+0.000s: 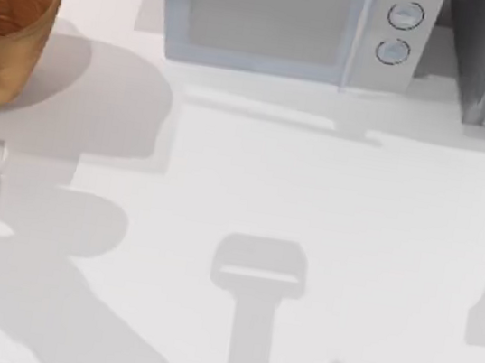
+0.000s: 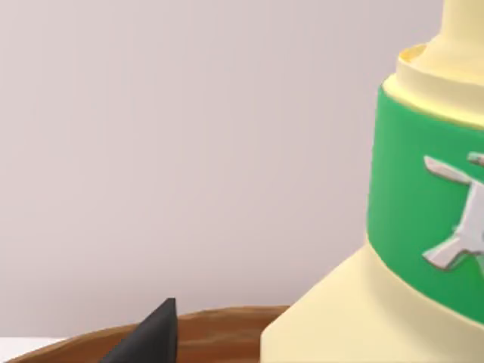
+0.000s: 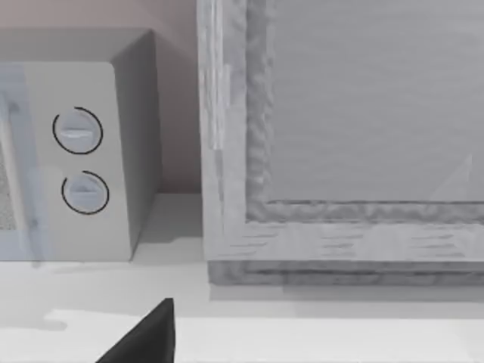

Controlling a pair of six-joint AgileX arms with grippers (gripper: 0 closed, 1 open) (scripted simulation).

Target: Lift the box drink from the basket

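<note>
Faces a white microwave (image 3: pixel 83 159) with two round dials (image 3: pixel 78 131), one above the other, standing on the white table (image 3: pixel 318 333). Just beside it, a grey framed cabinet (image 3: pixel 340 144) against the wall. Dark fingertip (image 3: pixel 147 336) of the right gripper juts in over the table.

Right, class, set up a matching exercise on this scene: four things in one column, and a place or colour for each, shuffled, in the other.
1. basket
2. microwave
3. box drink
4. band on the drink's neck

A. green
B. pale yellow
C. far left of the table
D. back of the table, at the middle

Pairs: 1-C, 2-D, 3-B, 4-A
</note>
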